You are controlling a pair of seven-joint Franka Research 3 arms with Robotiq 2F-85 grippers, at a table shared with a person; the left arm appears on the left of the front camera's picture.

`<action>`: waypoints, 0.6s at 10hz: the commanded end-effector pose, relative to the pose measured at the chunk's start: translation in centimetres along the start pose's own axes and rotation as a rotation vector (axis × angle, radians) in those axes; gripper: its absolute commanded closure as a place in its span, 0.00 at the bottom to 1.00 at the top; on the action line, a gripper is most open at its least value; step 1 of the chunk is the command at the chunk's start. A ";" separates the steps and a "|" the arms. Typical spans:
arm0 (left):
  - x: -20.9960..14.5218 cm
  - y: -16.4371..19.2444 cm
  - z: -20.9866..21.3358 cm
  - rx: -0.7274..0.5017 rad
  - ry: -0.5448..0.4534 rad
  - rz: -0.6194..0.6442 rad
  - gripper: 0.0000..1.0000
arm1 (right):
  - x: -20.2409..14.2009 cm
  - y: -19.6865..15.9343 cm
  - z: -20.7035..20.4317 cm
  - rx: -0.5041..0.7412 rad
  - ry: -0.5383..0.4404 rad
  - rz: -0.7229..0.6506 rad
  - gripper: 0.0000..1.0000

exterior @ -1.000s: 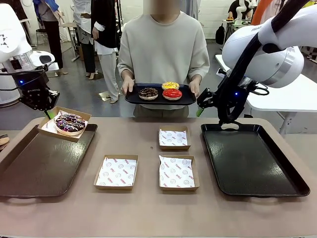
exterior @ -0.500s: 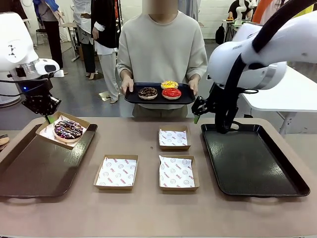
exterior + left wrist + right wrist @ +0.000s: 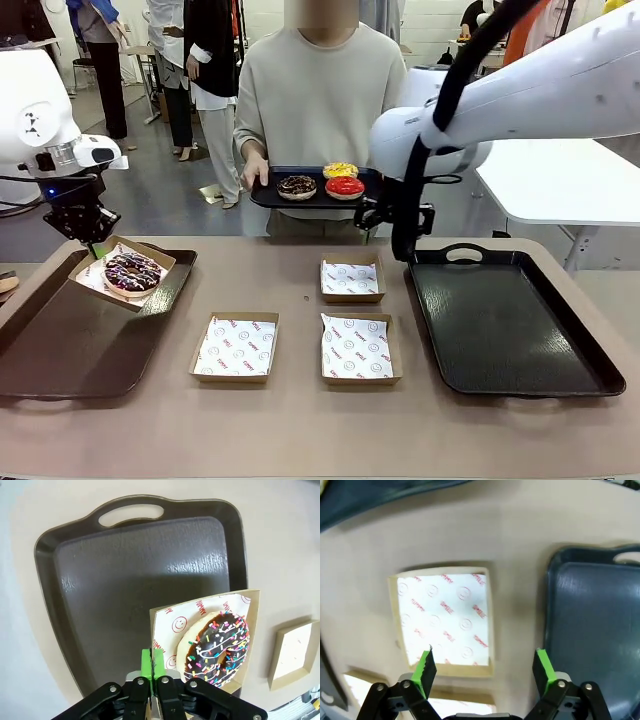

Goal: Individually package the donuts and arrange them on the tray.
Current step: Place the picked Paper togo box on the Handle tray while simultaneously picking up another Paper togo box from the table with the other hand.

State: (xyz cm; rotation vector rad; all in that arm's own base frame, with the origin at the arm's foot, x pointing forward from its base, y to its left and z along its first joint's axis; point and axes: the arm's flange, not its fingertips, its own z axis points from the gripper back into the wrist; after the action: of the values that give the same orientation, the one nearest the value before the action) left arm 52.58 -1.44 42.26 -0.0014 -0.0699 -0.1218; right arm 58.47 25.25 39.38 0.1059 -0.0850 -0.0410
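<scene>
The left gripper (image 3: 152, 662) was clamped on one edge of the box (image 3: 170, 625) holding the sprinkled donut (image 3: 217, 647), and the box hung tilted over the far end of the left tray (image 3: 60, 350). In my judgement it needed to go down slowly and be brought level, and be let go only when its bottom lay flat. The right gripper (image 3: 485, 667), its fingers apart, hovered over the far empty box (image 3: 445, 617), and three donuts (image 3: 345, 186) lay on the person's tray (image 3: 265, 197).

**A robot lab, set up as a donut counter**

Two white robot arms (image 3: 540, 80) work at a tan table (image 3: 300, 420). Beyond the right gripper (image 3: 368, 224) stands a white work table (image 3: 560, 190). Behind the left gripper (image 3: 94, 246), dressed mannequins stand on a bare grey floor (image 3: 160, 190).
</scene>
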 end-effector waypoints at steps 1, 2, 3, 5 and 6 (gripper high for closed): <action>0.7 1.4 -0.1 -0.049 -0.023 0.017 0.99 | 2.0 1.9 -0.6 -0.027 0.032 -0.014 0.00; 0.8 1.9 -0.2 -0.067 -0.023 0.036 0.99 | 2.1 2.1 -1.3 -0.042 0.047 -0.014 0.00; 0.8 2.3 -0.2 -0.083 -0.022 0.059 0.99 | 2.0 2.0 -1.6 -0.046 0.052 -0.018 0.00; 0.3 1.6 -0.4 -0.046 -0.005 0.061 0.99 | 1.3 1.2 -1.7 -0.064 0.058 -0.025 0.00; 0.3 1.6 -0.4 -0.046 -0.005 0.061 0.99 | 0.7 0.7 -1.7 -0.066 0.067 -0.028 0.00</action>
State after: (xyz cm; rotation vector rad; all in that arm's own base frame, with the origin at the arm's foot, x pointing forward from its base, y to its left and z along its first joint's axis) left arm 53.19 0.26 41.94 -0.0674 -0.0730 -0.0516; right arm 60.11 26.35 37.63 0.0728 -0.0156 -0.0436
